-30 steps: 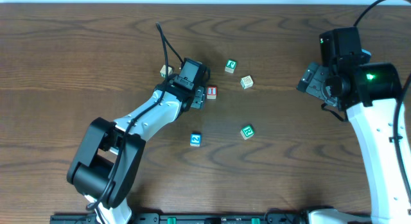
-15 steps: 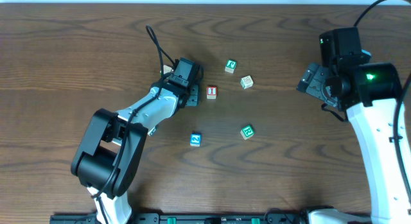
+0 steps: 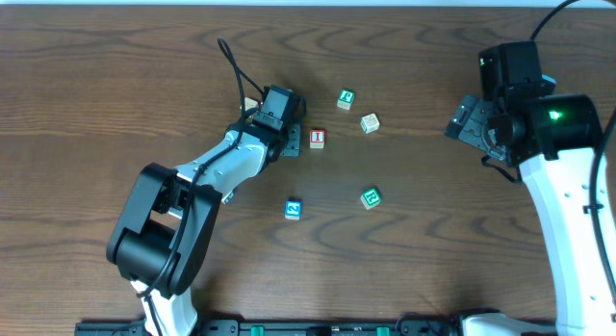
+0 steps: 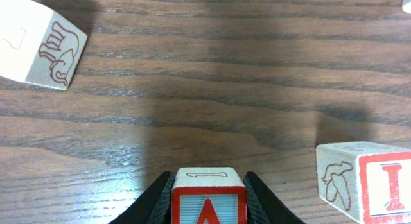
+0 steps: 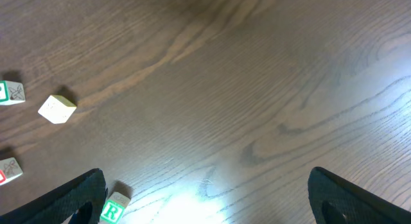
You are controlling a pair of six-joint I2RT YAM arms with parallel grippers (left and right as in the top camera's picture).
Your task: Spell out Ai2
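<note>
In the left wrist view the red "A" cube [image 4: 208, 199] sits on the wood between my left gripper's [image 4: 208, 208] black fingers, which press on both its sides. The red "I" cube [image 4: 372, 189] stands just to its right, apart from it. Overhead, the left gripper [image 3: 287, 142] covers the "A" cube, the "I" cube [image 3: 317, 139] is beside it and the blue "2" cube [image 3: 294, 209] lies nearer the front. My right gripper [image 3: 467, 119] hovers open at the far right, with nothing between its fingers [image 5: 74, 198].
A green-marked cube [image 3: 346, 99] and a plain beige cube [image 3: 370, 123] lie behind and right of the "I". Another green "R" cube [image 3: 371, 197] sits right of the "2". A beige cube [image 3: 249, 105] lies behind the left gripper.
The left gripper has slid a little left and back, then shut on the "A" cube. The right arm and the other cubes have not moved.
</note>
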